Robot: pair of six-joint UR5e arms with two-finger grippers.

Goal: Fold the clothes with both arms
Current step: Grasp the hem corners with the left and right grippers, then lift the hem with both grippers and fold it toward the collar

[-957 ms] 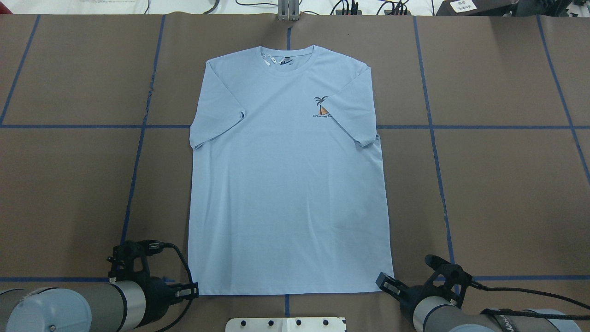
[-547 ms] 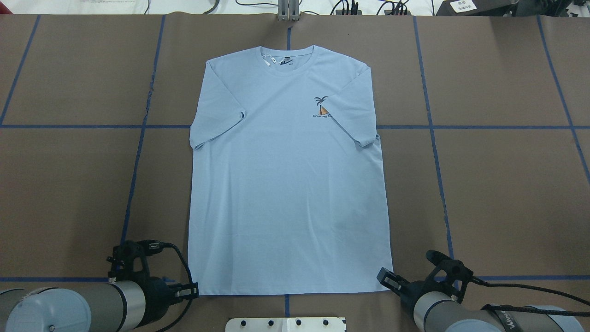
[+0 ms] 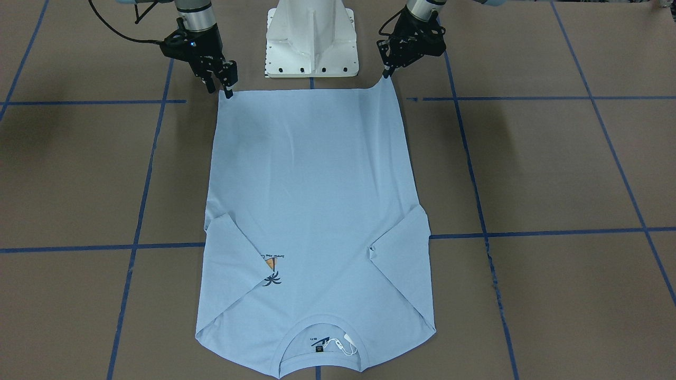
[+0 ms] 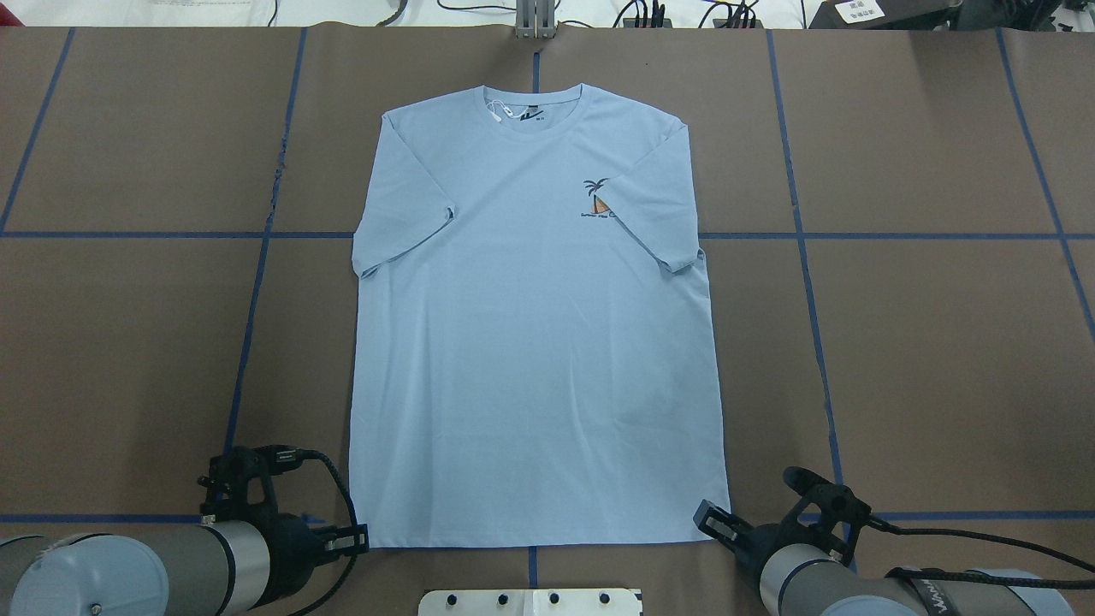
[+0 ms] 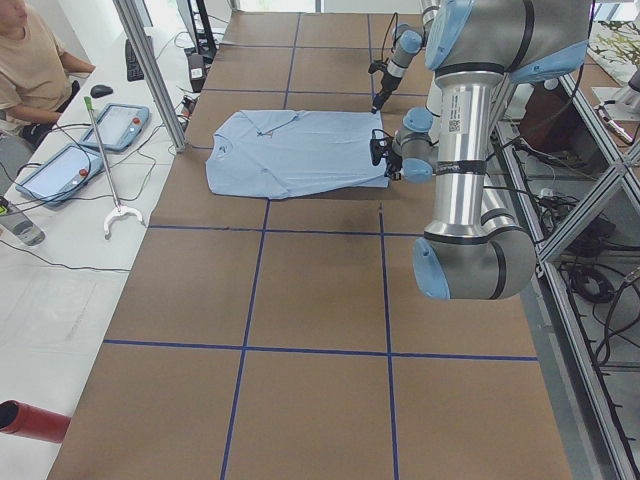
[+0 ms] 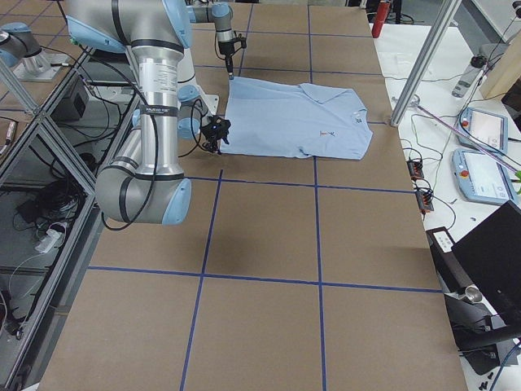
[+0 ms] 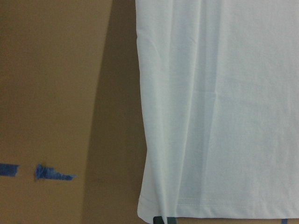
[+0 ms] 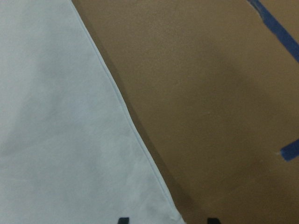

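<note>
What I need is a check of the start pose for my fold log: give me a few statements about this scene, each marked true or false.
1. The T-shirt lies spread flat with its palm-tree print facing up. True.
2. The collar points toward the robot's base. False: the hem is nearest the base and the collar is at the far end.
3. The left gripper is at a hem corner. True.
4. The right gripper holds a sleeve in the air. False: it is at the other hem corner, jaws apart, and both sleeves lie flat.
</note>
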